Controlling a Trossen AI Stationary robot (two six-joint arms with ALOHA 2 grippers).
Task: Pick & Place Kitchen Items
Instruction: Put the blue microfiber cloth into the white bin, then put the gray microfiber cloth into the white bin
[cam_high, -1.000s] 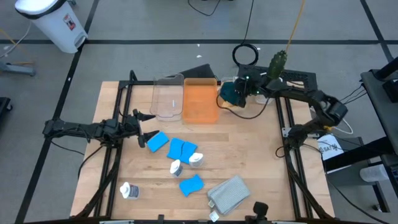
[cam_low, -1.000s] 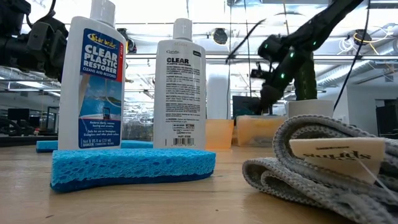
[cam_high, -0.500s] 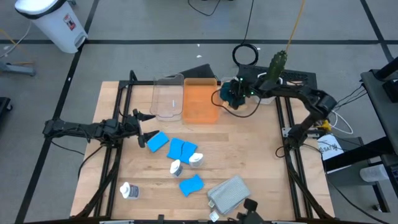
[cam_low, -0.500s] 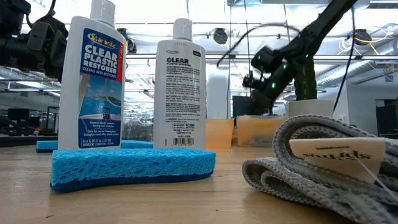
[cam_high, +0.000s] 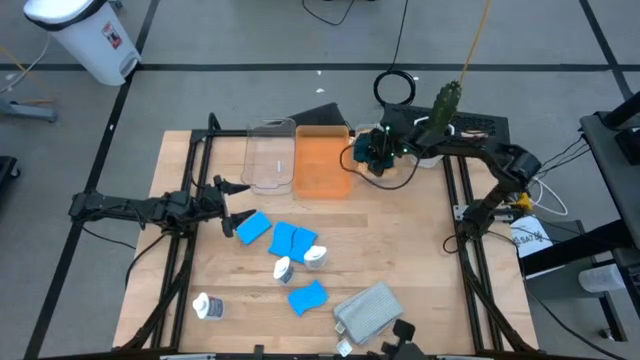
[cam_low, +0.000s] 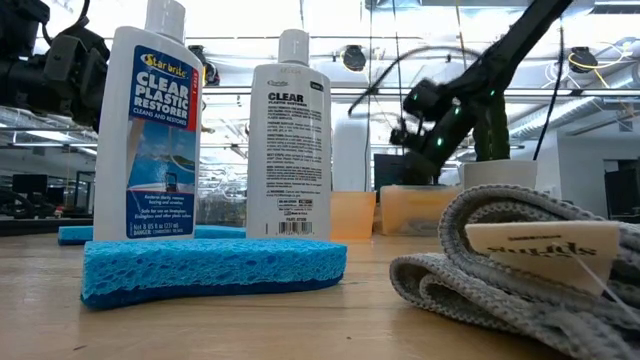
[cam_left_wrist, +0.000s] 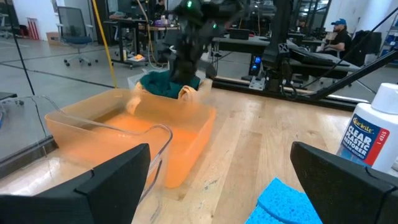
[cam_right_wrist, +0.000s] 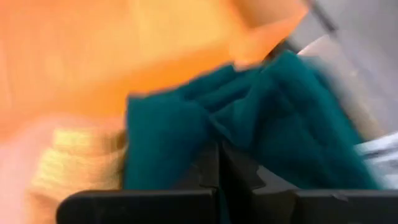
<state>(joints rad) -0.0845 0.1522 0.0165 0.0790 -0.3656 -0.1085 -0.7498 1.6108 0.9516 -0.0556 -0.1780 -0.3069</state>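
My right gripper (cam_high: 370, 150) is shut on a dark green cloth (cam_high: 360, 153) just right of the orange bin (cam_high: 322, 165), at the table's far side. The cloth also shows in the left wrist view (cam_left_wrist: 163, 85) and in the right wrist view (cam_right_wrist: 280, 124). My left gripper (cam_high: 235, 205) is open and empty at the table's left, beside a blue sponge (cam_high: 253, 227). Three more blue sponges (cam_high: 293, 240) (cam_high: 308, 297), white bottles (cam_high: 283, 268) (cam_high: 207, 306) and a folded grey cloth (cam_high: 367, 310) lie on the table nearer the front. My right gripper pinches a bunched fold of the dark green cloth (cam_right_wrist: 208, 134) between its two shut fingers. It comes from above, slanting in from the table's right. The cloth hangs bunched below the fingers against the orange bin's right wall (cam_left_wrist: 199, 115); the bin hides its lower end.
A clear bin (cam_high: 270, 155) stands left of the orange bin. A cactus in a white pot (cam_high: 445, 103) stands at the far right behind my right arm. Something pale orange (cam_right_wrist: 78, 162) lies by the bin. In the low view, bottles (cam_low: 155, 130) and a sponge (cam_low: 210, 268) stand close.
My right gripper has gone a little toward the table's left with the dark green cloth, up to the orange bin's right wall, still shut on it.
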